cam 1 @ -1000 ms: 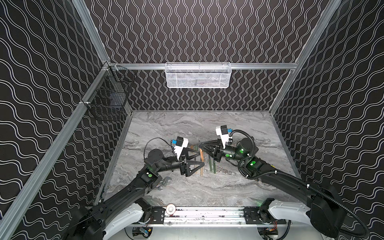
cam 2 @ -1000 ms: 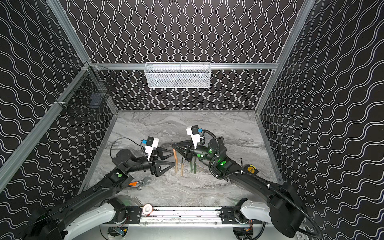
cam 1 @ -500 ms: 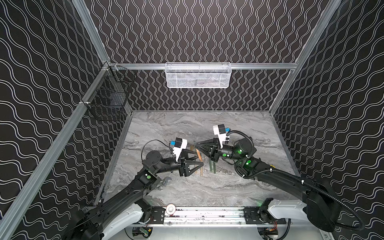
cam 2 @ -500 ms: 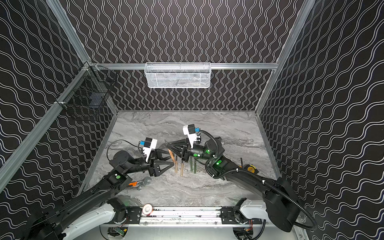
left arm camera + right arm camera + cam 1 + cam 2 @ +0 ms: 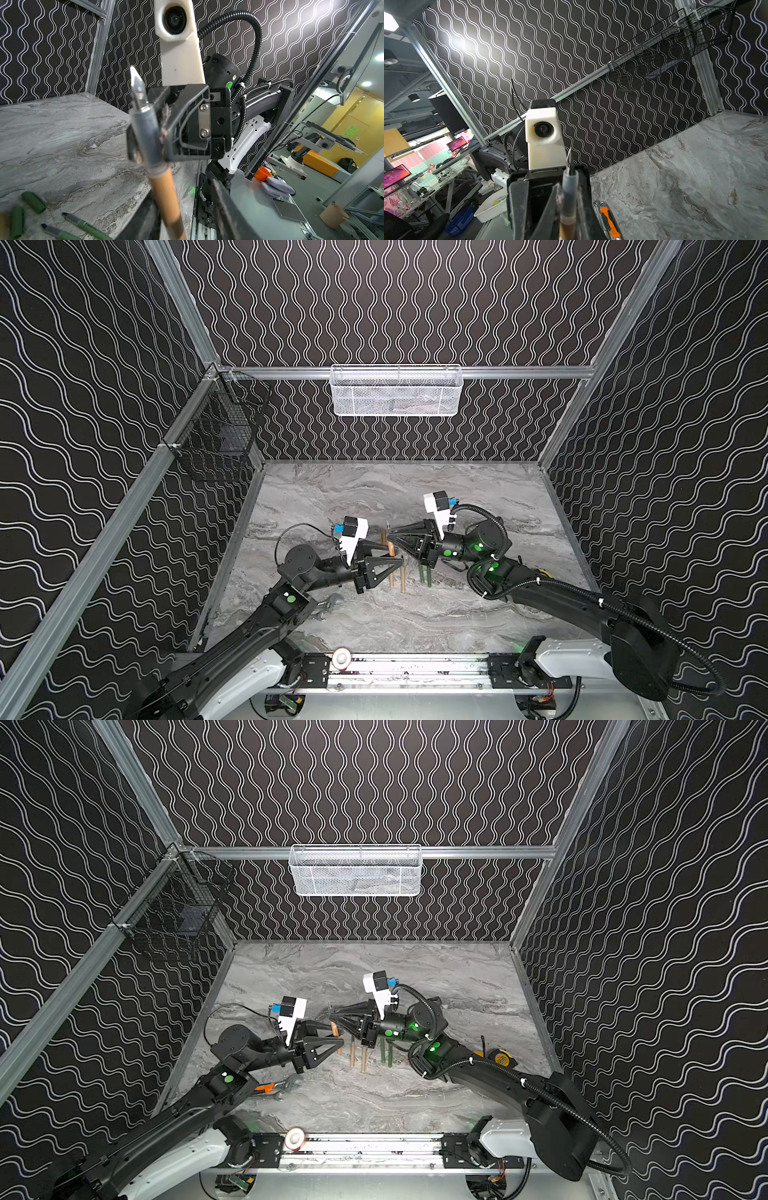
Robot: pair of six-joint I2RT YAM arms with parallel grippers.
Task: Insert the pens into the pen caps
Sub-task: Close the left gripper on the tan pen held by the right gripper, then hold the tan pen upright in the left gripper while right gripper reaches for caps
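My right gripper is shut on a tan pen at its grey grip section, dark tip pointing up. The pen's tan barrel reaches down between the fingers of my left gripper. One left finger lies against the barrel; the other stands off with a gap, so that gripper is open. On the table under the grippers lie two tan pens and two green pens. Two green pen caps lie beside them.
An orange-handled wrench lies by the left arm. A yellow tape measure sits behind the right arm. A white mesh basket hangs on the back wall and a black wire basket on the left wall.
My right gripper has carried the tan pen left, into my left gripper's jaws. The left jaws have narrowed a lot around the barrel.
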